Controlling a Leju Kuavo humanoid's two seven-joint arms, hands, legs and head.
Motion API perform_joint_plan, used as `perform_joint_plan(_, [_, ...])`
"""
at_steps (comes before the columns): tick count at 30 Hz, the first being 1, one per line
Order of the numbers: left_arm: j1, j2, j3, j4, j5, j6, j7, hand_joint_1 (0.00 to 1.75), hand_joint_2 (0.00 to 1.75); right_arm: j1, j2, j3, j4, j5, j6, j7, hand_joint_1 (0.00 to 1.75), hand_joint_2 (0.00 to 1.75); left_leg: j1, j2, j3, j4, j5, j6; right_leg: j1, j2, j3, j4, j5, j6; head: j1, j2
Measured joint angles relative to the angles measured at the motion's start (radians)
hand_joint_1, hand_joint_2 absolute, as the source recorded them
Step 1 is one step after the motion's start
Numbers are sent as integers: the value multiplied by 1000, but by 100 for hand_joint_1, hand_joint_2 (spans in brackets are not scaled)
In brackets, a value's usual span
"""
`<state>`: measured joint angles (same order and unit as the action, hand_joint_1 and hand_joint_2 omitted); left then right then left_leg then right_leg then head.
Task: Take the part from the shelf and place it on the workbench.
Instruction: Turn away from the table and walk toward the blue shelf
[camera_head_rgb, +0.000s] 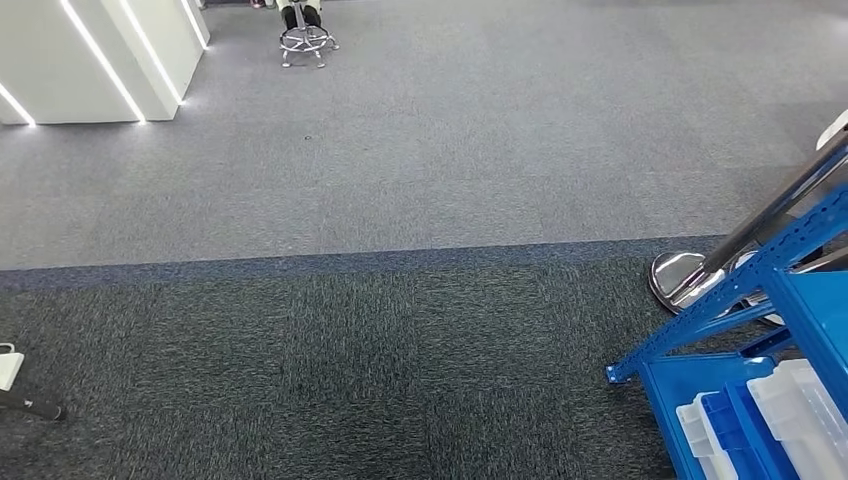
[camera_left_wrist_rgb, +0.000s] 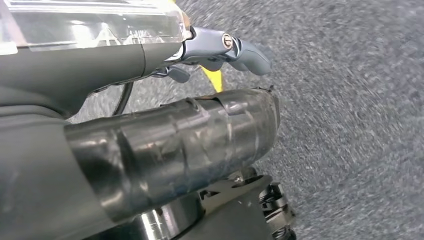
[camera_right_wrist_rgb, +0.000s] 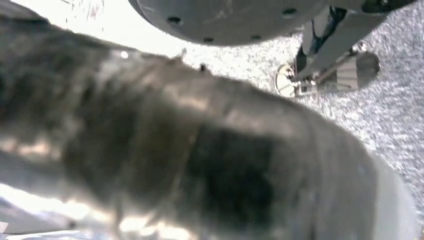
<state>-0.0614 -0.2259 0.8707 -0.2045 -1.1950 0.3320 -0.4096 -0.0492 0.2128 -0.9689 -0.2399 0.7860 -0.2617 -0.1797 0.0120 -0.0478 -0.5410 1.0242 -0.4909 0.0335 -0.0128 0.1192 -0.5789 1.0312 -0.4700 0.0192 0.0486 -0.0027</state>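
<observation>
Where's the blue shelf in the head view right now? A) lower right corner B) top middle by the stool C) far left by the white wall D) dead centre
A: the blue shelf sits at the lower right edge of the head view, with pale bins on it; grey carpet takes up the centre.

Left robot hand (camera_left_wrist_rgb: 220, 50) seen from its wrist camera: grey thumb stretched out straight, one darker fingertip curled just below it, nothing visibly gripped; open or closed, can't tell. Arm hangs low, pointing at the floor. Right robot hand (camera_right_wrist_rgb: 210, 165): a dark, blurred mass close to its wrist camera; finger pose unreadable.
</observation>
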Motion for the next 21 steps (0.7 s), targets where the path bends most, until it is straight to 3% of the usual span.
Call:
perform_joint_plan(2, [0, -2, 0, 0, 0, 0, 0, 0, 0, 0, -1, 0, 0, -1, 0, -1, 0, 0, 3, 25, 4, -11, 8, 14, 1, -43, -22, 45, -31, 10, 2, 0])
perform_joint_plan(4, [3, -2, 0, 0, -1, 0, 2, 0, 0, -2, -1, 0, 0, -2, -1, -6, 0, 0, 1, 52, 4, -14, 8, 21, 0, -94, -80, 163, -94, 18, 3, 0])
perform_joint_plan(6, [5, -2, 0, 0, -1, 0, 4, 0, 0, -2, -1, 0, 0, -2, -2, -9, 0, 0, -1, 82, 4, -13, 5, 23, -4, -109, -127, 258, -123, 24, 3, 0])
perform_joint_plan(7, [5, -2, 0, 0, -2, 0, 5, 0, 0, -1, -2, 0, 0, -2, -2, -9, 0, 0, -1, 95, 5, -12, 3, 22, -5, -113, -125, 256, -110, 26, 3, 0])
perform_joint_plan(9, [4, -4, 0, 0, -2, 0, 6, 0, 0, 1, -4, 0, 0, -2, -4, -8, 0, 0, -1, 116, 10, -10, -3, 18, -6, -134, -68, 151, -46, 24, 3, 0])
perform_joint_plan(11, [4, -5, 0, 0, -2, 0, 7, 0, 0, 0, -6, 0, 0, -1, -8, -5, 0, 0, -6, 135, 16, -7, -11, 9, 2, -172, -8, 34, -5, 12, 3, 0])
perform_joint_plan(12, [3, -5, 0, 0, -2, 0, 8, 0, 0, -1, -6, 0, 0, -1, -11, -3, 0, 0, -8, 143, 19, -7, -14, 3, 7, -184, 5, 6, 0, 6, 3, 0])
perform_joint_plan(15, [0, -6, 0, 0, -4, -1, 13, 0, 0, 2, -6, -1, 0, 0, -16, 3, 0, 0, -9, 162, 28, -8, -21, -13, 8, -162, 4, -5, 1, -11, 2, 0])
perform_joint_plan(17, [-1, -6, 0, 0, -8, -1, 18, 0, 0, 3, -6, -2, 1, 0, -17, 8, 0, 0, -5, 124, 16, 30, -52, -24, 1, -142, 8, -14, 7, -24, 2, 0])
perform_joint_plan(19, [2, -6, 0, 0, -13, -2, 22, 0, 0, 1, -6, -3, 1, 2, -17, 10, 0, 0, -1, 73, -37, 144, -114, -31, -1, -121, 8, -16, 9, -33, 1, 0])
perform_joint_plan(21, [7, -6, 0, 0, -14, -3, 23, 0, 0, 0, -6, -3, 1, 5, -16, 11, 0, 0, 0, 58, -95, 257, -152, -34, 0, -96, 6, -14, 10, -35, 1, 0])
